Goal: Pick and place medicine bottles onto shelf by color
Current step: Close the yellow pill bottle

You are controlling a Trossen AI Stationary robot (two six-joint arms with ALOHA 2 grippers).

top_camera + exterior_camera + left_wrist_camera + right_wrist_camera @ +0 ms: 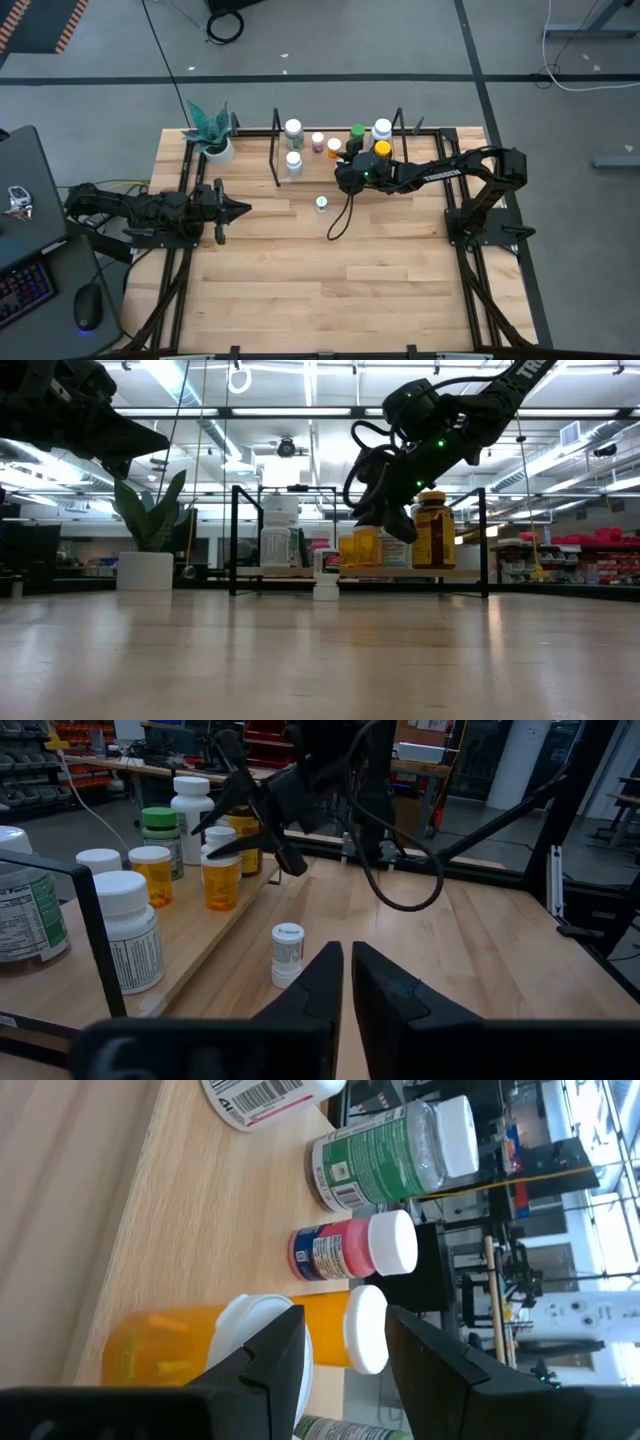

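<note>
1. The right gripper hangs over the front edge of the shelf, near the orange bottles; in the right wrist view its fingers frame an orange bottle but do not clamp it, and the gripper is partly open with nothing in it.
2. The left gripper waits over the bench on the left side, well apart from the shelf, its fingers pressed together and empty.
3. On the shelf stand two large white bottles, a pink bottle, a green bottle, and an amber bottle with a yellow cap.
4. One small white-capped bottle stands alone on the bench, just in front of the shelf.
5. A potted plant sits at the bench's far left corner, beside the shelf.
</note>
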